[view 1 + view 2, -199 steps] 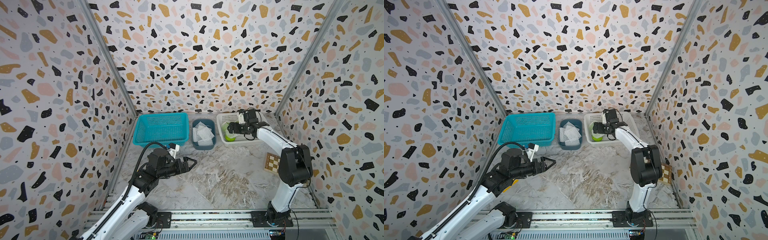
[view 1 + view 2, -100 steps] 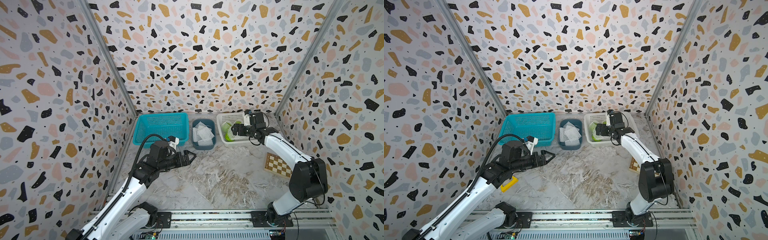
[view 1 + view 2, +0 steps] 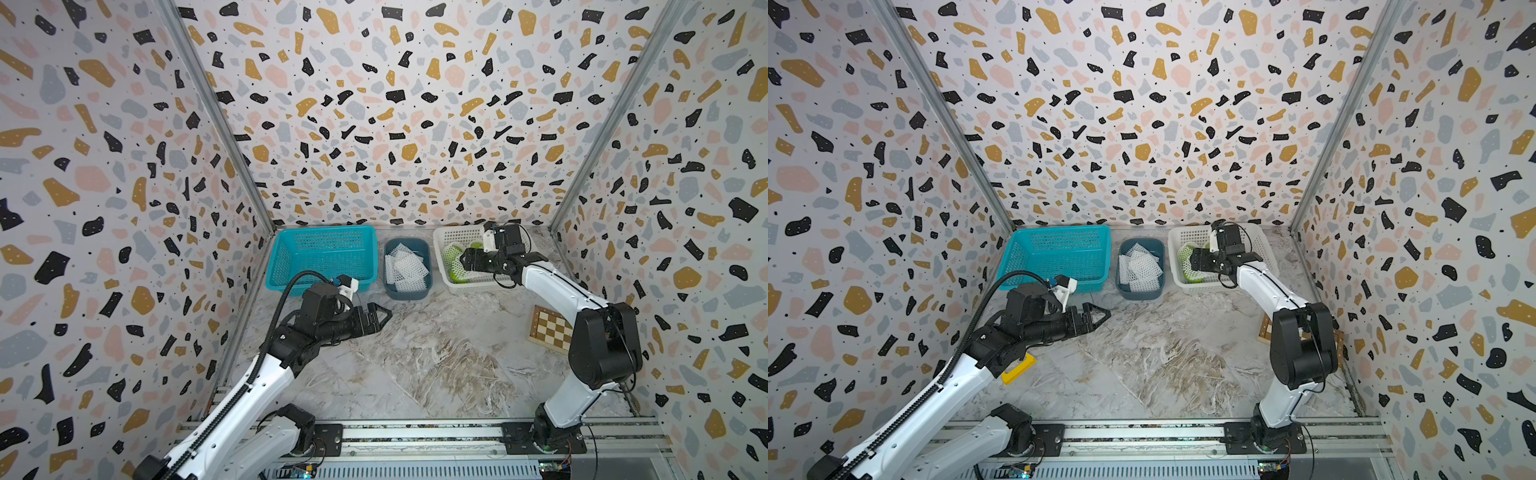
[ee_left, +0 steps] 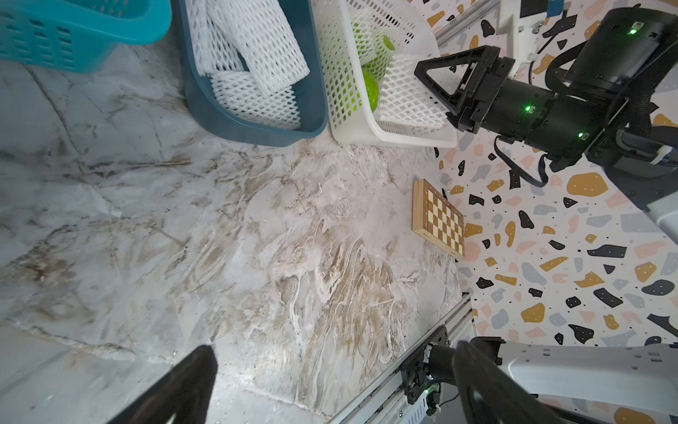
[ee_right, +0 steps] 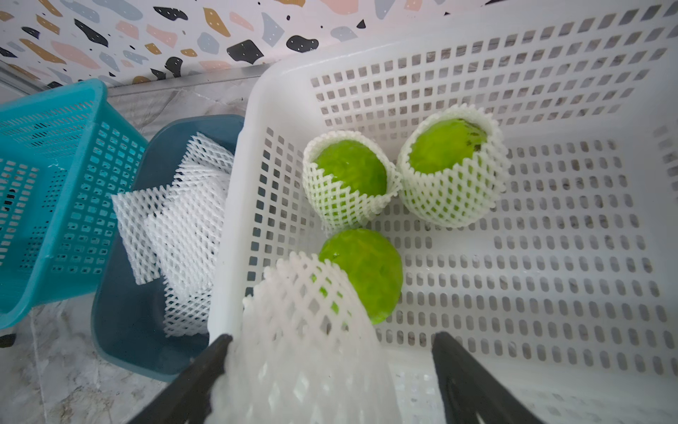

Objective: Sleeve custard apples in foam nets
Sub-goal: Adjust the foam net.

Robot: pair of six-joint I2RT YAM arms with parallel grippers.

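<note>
A: Which way does the last fruit lie from the pincer?

B: The right gripper (image 5: 332,337) reaches into the white basket (image 5: 550,264) from its right side. The third custard apple (image 5: 370,271) lies just past the fingertips, toward the basket's near-left corner. A foam net (image 5: 304,330) bridges the two. Its long axis follows the gripper's own line, with one end between the jaws and the other over the side of the fruit that faces them.

A: Is it gripped?

B: The jaws stand apart. The net leans on one finger (image 5: 190,385) and a clear gap separates it from the other, so I'd judge it loose (whether the fruit is inside the tube or merely under it, I cannot tell).

A: And the rest?

B: Two sleeved custard apples (image 5: 348,176) sit touching each other toward the far side of the same basket. The spare foam nets (image 5: 183,227) lie flat in the dark blue tub (image 5: 128,330), just left of the white basket. The teal basket (image 3: 320,253) is left again.

A: The other arm?

B: The left gripper (image 3: 381,315) hangs wide open over the marble table (image 3: 436,361), near the teal basket and well apart from the fruit. The right arm is plainly nearer.

A: Is there room?

B: It is tight on the left, where the fruit nearly meets the lattice wall, and a push along the net's axis could pin it there. The middle of the table is bare, and a chessboard (image 3: 550,328) lies by the right wall.
</note>
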